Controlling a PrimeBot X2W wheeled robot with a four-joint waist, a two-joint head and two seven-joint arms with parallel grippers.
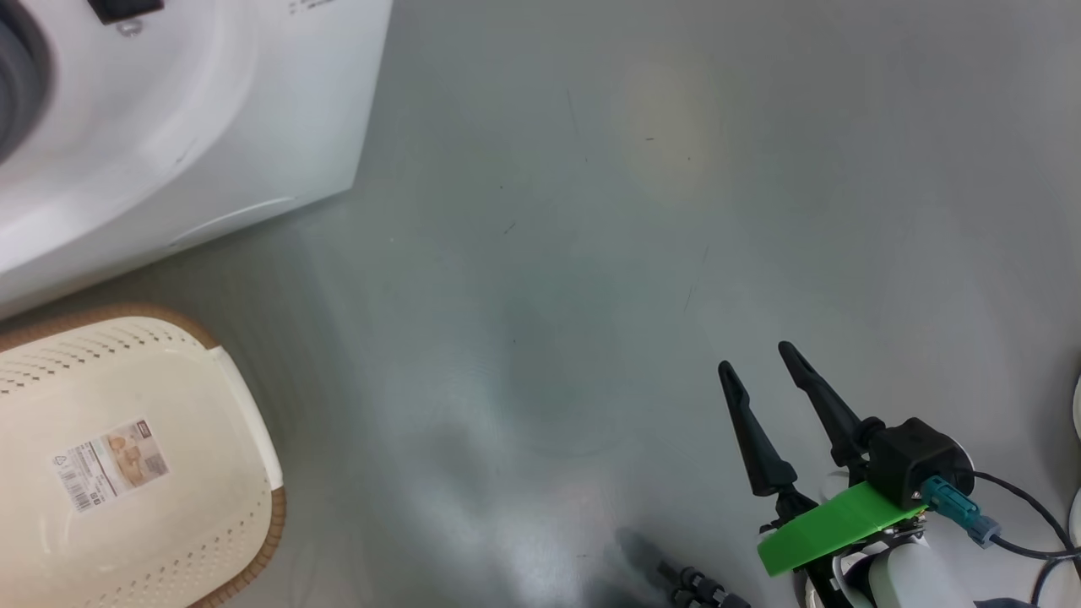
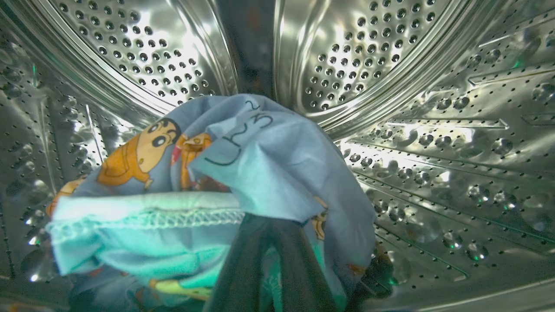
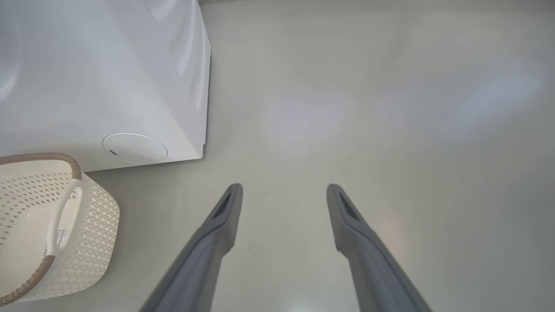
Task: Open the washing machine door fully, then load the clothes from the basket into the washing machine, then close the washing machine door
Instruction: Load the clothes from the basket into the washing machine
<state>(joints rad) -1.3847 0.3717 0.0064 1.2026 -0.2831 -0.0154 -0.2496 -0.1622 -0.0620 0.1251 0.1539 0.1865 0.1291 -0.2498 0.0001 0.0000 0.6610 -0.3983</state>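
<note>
My left gripper (image 2: 269, 225) is inside the washing machine's perforated steel drum (image 2: 433, 173). It is shut on the clothes (image 2: 269, 164), light blue fabric with orange cartoon figures that drapes over its dark fingers. The white washing machine (image 1: 169, 127) stands at the upper left of the head view, and its lower front shows in the right wrist view (image 3: 108, 65). The cream basket (image 1: 236, 422) sits on the floor in front of it, its base and label sticker bare. My right gripper (image 1: 756, 359) hangs open over the floor, holding nothing. The washing machine door is out of view.
Grey floor (image 1: 591, 253) stretches to the right of the machine and basket. In the right wrist view the basket (image 3: 86, 216) lies lower left below the machine's round cap (image 3: 135, 147), with my right gripper (image 3: 284, 188) over bare floor. Cables trail at the head view's lower right.
</note>
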